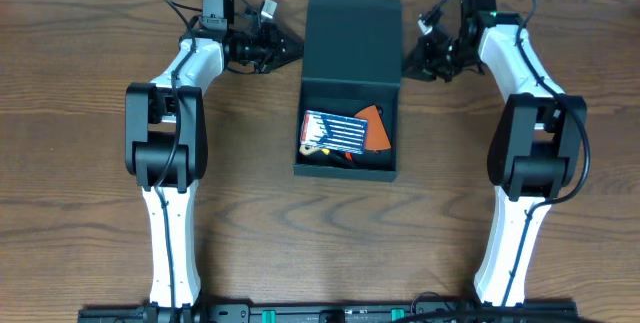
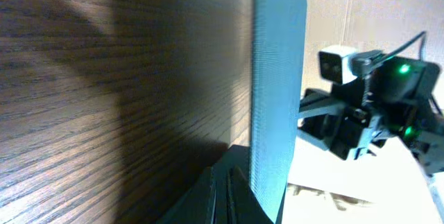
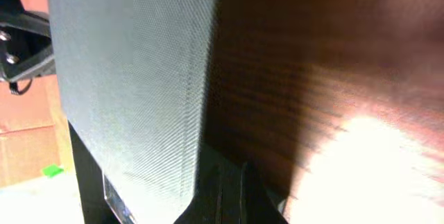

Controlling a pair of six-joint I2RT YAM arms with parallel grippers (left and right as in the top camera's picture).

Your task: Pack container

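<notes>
The dark teal-black container (image 1: 348, 168) stands open at mid table, its flap lid (image 1: 354, 38) reaching toward the far edge. Inside lie a small blue case of white-tipped bits (image 1: 330, 132) and an orange piece (image 1: 376, 127). My left gripper (image 1: 297, 51) is shut, its tips against the lid's left edge; the lid is a teal panel in the left wrist view (image 2: 277, 92), next to the fingers (image 2: 232, 196). My right gripper (image 1: 409, 64) is shut at the lid's right edge; the lid (image 3: 132, 85) stands beside its fingers (image 3: 239, 196).
The wooden table (image 1: 90, 163) lies to both sides of the container. The other arm's wrist and camera (image 2: 368, 99) show beyond the lid in the left wrist view. Small yellow and red items (image 1: 335, 157) lie at the container's front inside.
</notes>
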